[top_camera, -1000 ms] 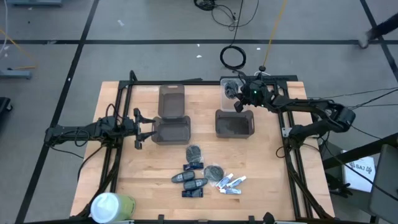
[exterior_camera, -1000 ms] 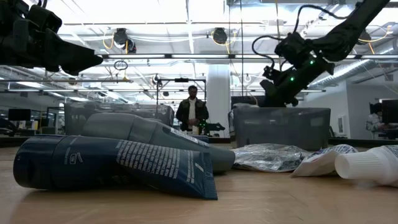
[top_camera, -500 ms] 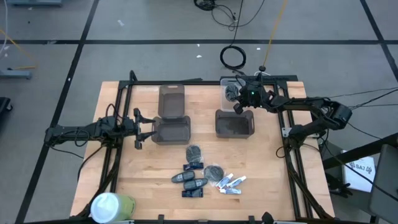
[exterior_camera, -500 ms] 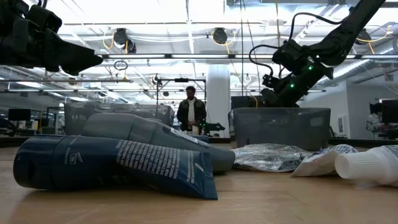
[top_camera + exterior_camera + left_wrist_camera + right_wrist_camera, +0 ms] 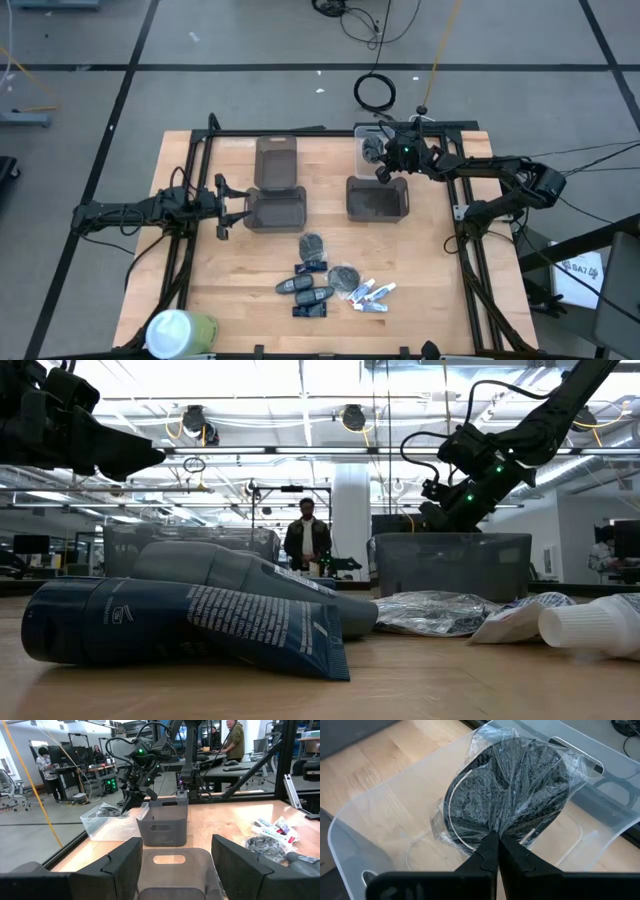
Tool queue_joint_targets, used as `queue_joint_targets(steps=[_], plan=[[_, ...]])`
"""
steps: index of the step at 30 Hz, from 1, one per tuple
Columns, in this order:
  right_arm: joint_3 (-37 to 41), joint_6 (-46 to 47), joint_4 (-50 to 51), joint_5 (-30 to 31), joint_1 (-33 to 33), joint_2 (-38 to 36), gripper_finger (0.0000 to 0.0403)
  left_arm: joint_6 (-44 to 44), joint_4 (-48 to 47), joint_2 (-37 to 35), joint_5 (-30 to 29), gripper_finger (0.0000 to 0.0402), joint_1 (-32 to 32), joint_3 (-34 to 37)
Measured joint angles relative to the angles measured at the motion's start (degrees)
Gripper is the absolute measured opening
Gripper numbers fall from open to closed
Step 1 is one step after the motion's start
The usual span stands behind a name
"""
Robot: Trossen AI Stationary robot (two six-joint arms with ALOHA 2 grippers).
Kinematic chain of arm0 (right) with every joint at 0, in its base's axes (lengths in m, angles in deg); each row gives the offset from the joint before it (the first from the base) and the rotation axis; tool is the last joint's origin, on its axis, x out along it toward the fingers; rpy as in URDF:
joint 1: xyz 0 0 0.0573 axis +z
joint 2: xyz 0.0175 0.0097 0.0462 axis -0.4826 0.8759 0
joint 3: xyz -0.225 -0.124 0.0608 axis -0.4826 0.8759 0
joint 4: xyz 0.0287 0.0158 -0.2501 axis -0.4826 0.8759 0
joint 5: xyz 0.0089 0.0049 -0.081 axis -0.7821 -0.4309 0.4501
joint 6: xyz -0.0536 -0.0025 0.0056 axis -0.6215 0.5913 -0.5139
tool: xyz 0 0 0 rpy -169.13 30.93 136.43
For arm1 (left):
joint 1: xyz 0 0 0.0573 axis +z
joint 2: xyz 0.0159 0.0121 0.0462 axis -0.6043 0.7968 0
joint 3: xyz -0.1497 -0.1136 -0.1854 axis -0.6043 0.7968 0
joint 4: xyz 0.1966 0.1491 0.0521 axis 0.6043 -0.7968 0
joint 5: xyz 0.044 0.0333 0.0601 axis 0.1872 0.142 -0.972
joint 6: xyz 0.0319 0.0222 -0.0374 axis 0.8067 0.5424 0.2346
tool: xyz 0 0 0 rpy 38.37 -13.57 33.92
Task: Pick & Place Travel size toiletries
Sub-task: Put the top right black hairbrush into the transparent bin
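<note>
A dark grey round lump in clear wrap (image 5: 507, 795) is inside the walls of the clear bin (image 5: 380, 815) at the table's far right, with my right gripper (image 5: 497, 851) shut on it. In the high view this gripper (image 5: 380, 166) is over that clear bin (image 5: 366, 152). More travel size toiletries (image 5: 330, 278) lie in a pile on the wood near the front: two dark lumps, dark oblong pieces and small white tubes (image 5: 372, 293). My left gripper (image 5: 222, 206) stands open at the left, level, just short of a grey bin (image 5: 276, 209). My right gripper pinches the lump's clear wrap at its near edge (image 5: 496, 831) between its two shut fingertips. The fingers slant downward from the table's right side. The lump lies beyond the fingertips within the clear bin. Whether it touches the bin's floor, I cannot tell.
A second grey bin (image 5: 276, 158) stands behind the left one, and a third (image 5: 377, 199) stands just in front of the clear bin. A big white-and-green cylinder (image 5: 180, 331) sits at the front left corner. A black frame (image 5: 190, 230) edges the table. A person (image 5: 308, 542) stands far behind.
</note>
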Motion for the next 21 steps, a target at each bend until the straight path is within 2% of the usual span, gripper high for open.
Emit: queue_joint_targets(steps=[21], plan=[[0.0, 0.6, 3.1, 0.0, 0.0, 0.0, 0.0000, 0.0, 0.0, 0.0, 0.0, 0.0234, 0.0, 0.0]])
